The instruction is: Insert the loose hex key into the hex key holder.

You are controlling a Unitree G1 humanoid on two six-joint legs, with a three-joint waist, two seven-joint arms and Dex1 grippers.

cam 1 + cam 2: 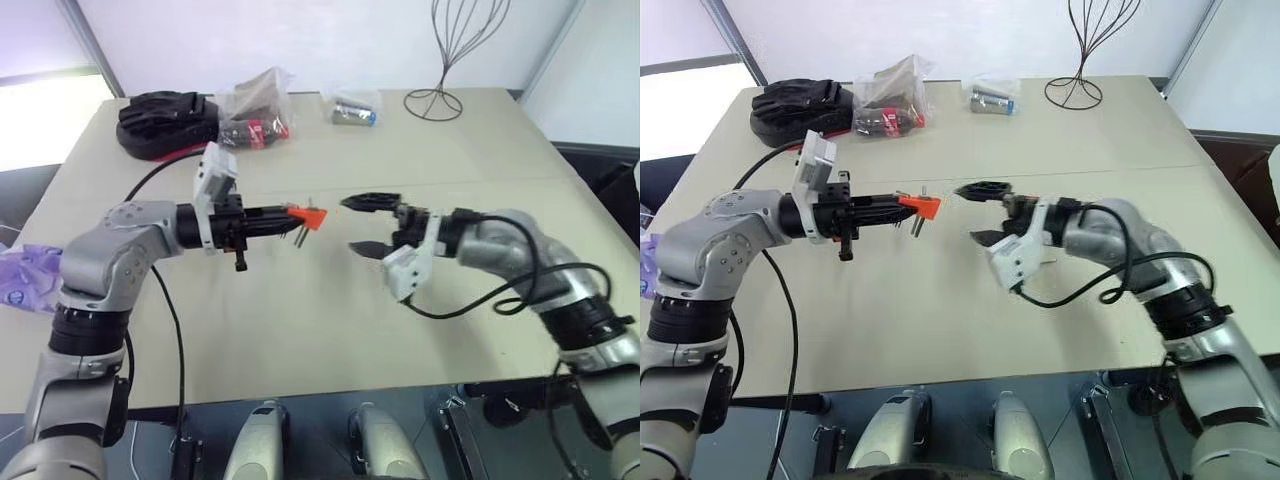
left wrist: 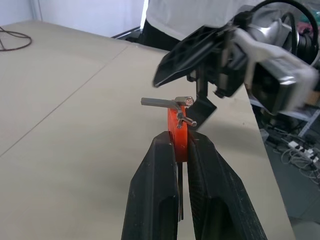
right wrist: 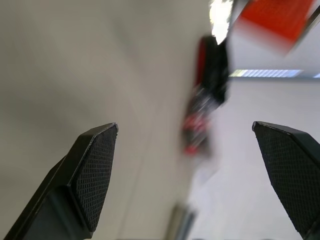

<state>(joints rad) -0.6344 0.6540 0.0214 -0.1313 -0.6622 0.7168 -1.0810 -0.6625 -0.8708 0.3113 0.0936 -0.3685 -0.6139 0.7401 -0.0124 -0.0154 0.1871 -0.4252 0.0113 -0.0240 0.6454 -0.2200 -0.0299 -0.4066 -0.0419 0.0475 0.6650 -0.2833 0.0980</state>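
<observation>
hex key holder (image 1: pixel 312 216) in left pincer (image 1: pixel 292 222) – right pincer (image 1: pixel 362 224) just right, apart

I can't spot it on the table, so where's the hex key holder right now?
The holder is above the table, clamped in the left gripper, just left of the open right gripper.
</observation>
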